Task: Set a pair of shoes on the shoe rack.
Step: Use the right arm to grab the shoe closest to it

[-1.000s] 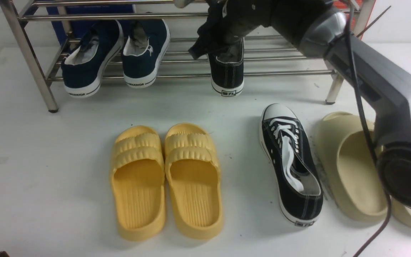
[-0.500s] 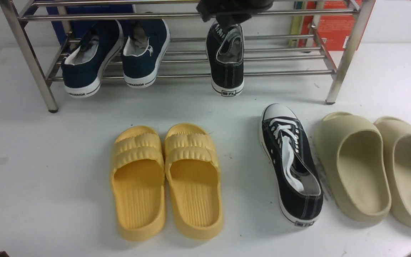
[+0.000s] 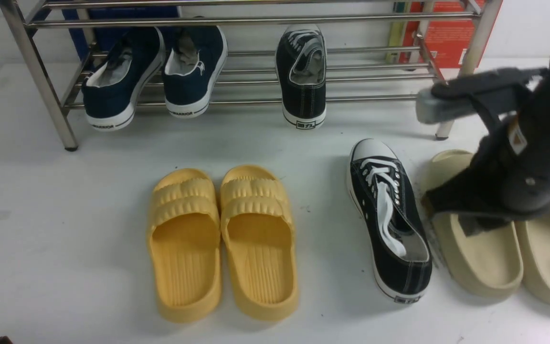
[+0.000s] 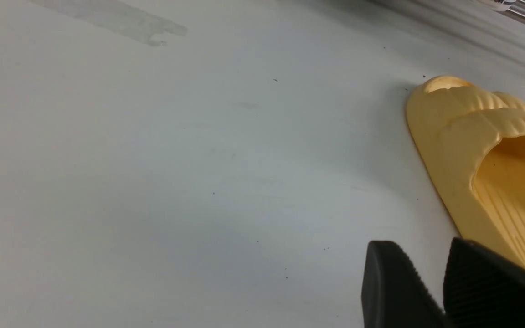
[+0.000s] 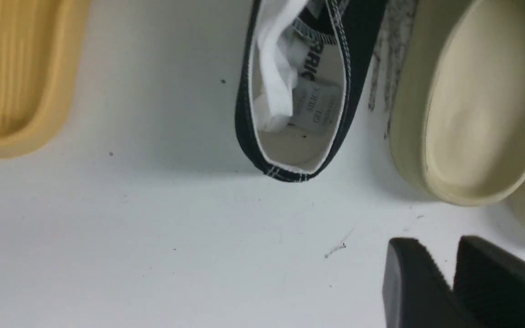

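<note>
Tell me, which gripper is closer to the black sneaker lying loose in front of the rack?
Right. The right gripper hovers beside the black sneaker, above the beige slide. The left gripper is by the yellow slide, well away from the sneaker.

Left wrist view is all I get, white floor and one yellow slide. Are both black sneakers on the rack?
Observer: No. One black sneaker sits on the lower shelf of the shoe rack, heel toward the robot.
Operator: Where's the other?
Observer: The second black sneaker lies on the floor between the yellow slides and the beige slides.
Operator: And the right gripper?
Observer: The right gripper hovers above the beige slide beside that sneaker, holding nothing.
</note>
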